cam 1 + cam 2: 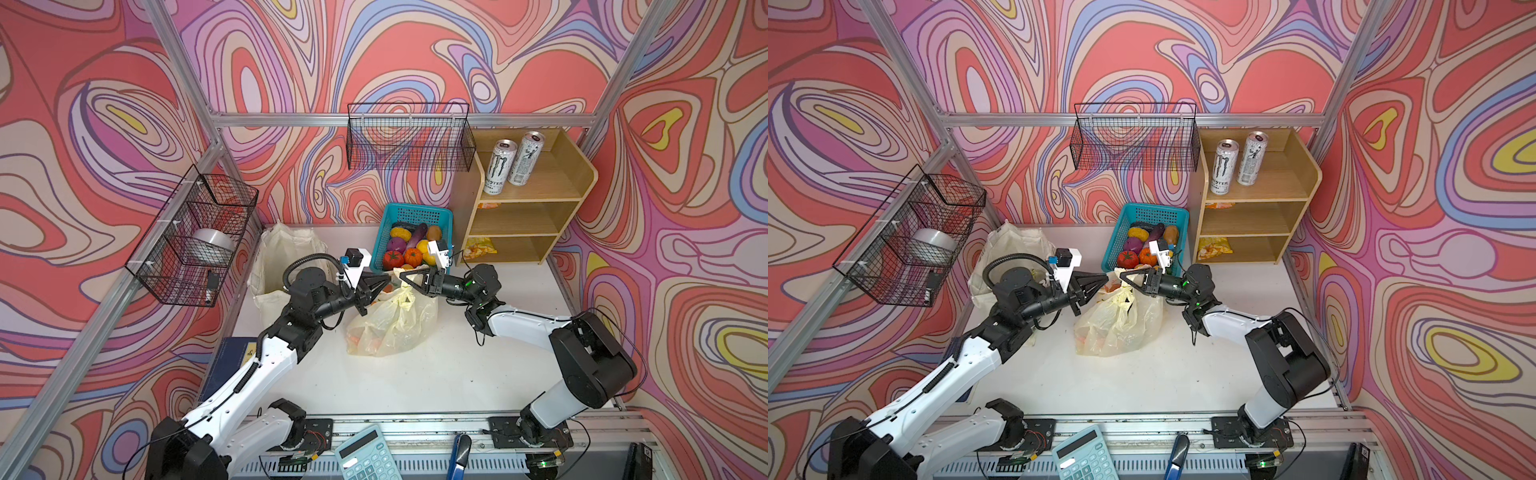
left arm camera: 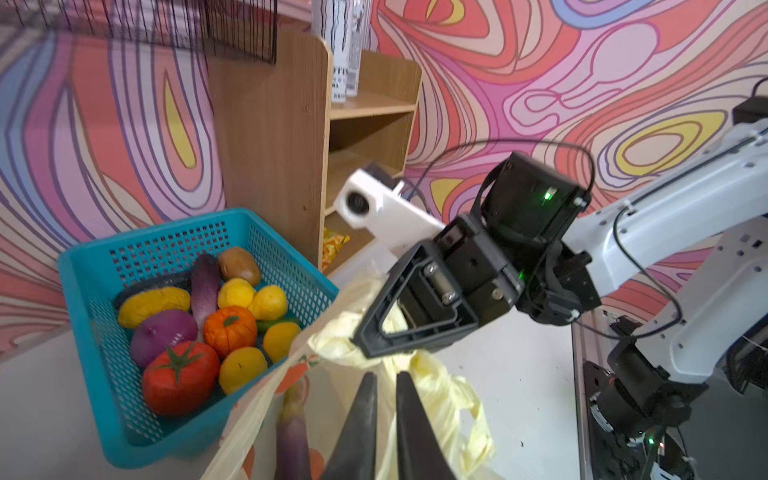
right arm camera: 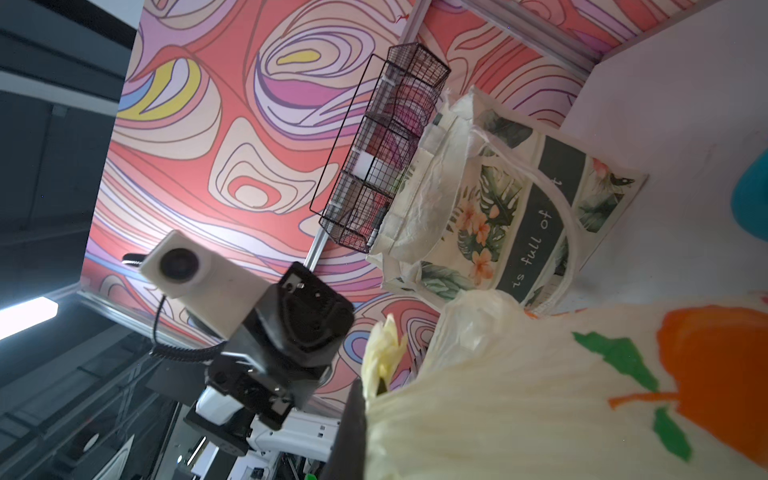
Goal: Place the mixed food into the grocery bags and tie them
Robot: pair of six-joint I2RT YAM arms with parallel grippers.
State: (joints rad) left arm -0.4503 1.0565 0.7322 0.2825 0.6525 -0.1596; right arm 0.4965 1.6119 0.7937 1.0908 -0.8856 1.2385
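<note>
Tote (image 1: 286,257) is slumping in the back left corner of the worktop (image 1: 415,374). Its canvas is soft and is folding in on itself, so the rim or a strap is looking like the place to hold its mouth open.

To its right, the left gripper (image 1: 385,282) is hovering at the top of the bag (image 1: 395,328), jaws almost together with only a slit between them. Pale film is showing in that slit in the left wrist view, but I cannot tell whether it is being pinched or only lying behind.

The bag is sitting mid-worktop, bulging with food, and an eggplant (image 2: 293,436) is showing through its mouth. The film is looking thin, light and slippery. It is crumpling rather than holding shape, and is probably risking a tear if yanked against the load. The gathered handles close to the mouth, not the body, are seeming the best place to take hold.

The right gripper (image 1: 406,277) is meeting the bag from the other side, clamped tight on a bunched handle (image 2: 332,340).

Behind it the basket (image 1: 415,212) is holding more food (image 1: 392,259). These glossy, rounded pieces are likely slipping under a narrow pinch, so gripping across the middle is looking safest.
</note>
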